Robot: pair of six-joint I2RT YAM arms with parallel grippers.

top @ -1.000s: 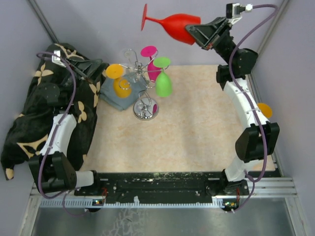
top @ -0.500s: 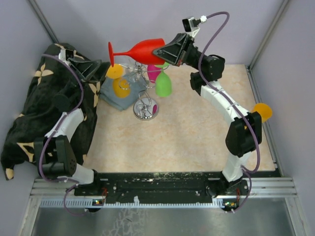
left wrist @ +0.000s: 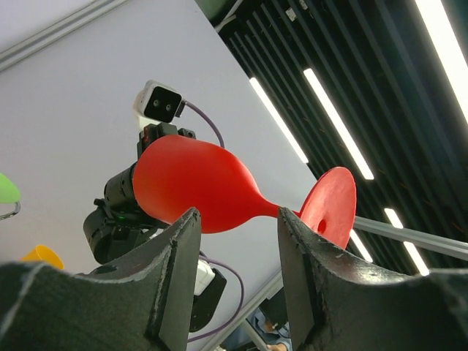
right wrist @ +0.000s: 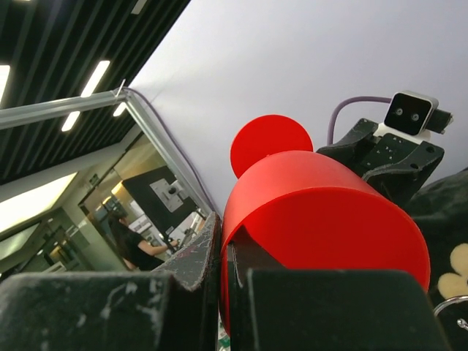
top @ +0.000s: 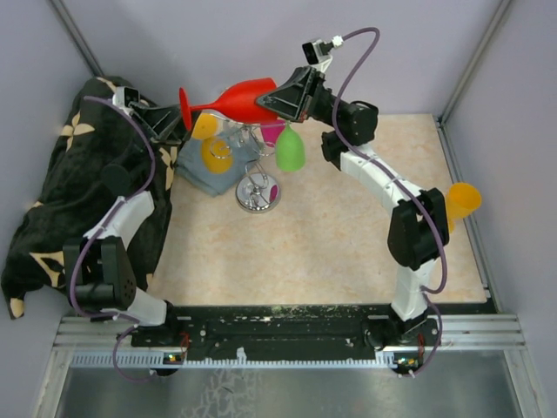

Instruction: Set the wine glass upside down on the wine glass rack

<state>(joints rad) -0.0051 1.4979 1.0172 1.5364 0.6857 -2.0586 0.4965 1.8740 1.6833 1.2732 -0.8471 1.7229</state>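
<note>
The right pincer (top: 277, 97) is clamped on the rim of the red wine glass (top: 231, 98). In its wrist view, one finger sits inside the bowl and the other outside, with the wall pinched between them (right wrist: 223, 256). The glass lies on its side in the air, bowl towards the right arm and its stem and round foot pointing left. It hangs just above the top of the wine glass rack (top: 252, 165) and is not on any loop.

The left pincer (top: 170, 122) stands open close by the foot of the glass. From its own camera the fingers (left wrist: 172, 278) are spread wide and the red wine glass (left wrist: 194, 183) shows beyond the gap between them. I cannot tell whether they touch it.

A green glass (top: 290, 150), a pink glass (top: 271, 131) and an orange glass (top: 213, 148) hang bowl-down on the rack. Its shiny base stands on the bare bench top, in front of a grey-blue cloth (top: 198, 170) at the back left of the bench (top: 331, 235). A black flowered cloth (top: 52, 192) is heaped along the left side, under the left arm. An orange cup (top: 461, 202) sits at the right edge, behind the right arm.
</note>
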